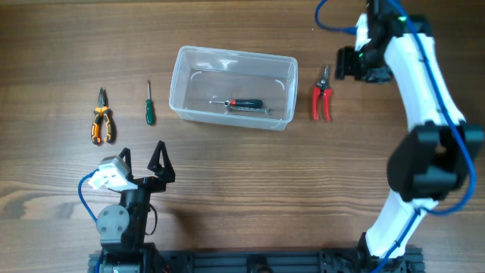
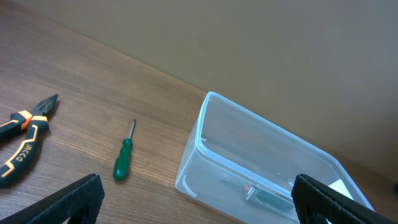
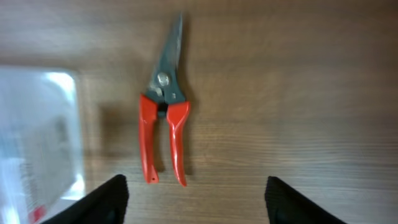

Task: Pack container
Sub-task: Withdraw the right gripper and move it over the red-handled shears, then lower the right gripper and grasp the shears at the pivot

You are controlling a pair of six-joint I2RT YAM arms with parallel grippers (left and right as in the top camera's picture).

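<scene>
Seen from the fixed overhead camera, which looks straight down from well above, the whole wooden table (image 1: 242, 189) fills the frame, the robot's side along the bottom. The left wrist camera sits low and looks obliquely forward across the tabletop towards the far wall, with the left gripper (image 2: 196, 186) filling its lower corners. It shares the container (image 2: 217, 174), green screwdriver (image 2: 123, 163) and pliers (image 2: 28, 134) with the overhead view. The right wrist camera hangs close above the table, facing almost straight down on the red-handled snips (image 3: 163, 93), the right gripper (image 3: 196, 186) at its bottom edge. The container's corner at its left edge is all the two wrist views share.
</scene>
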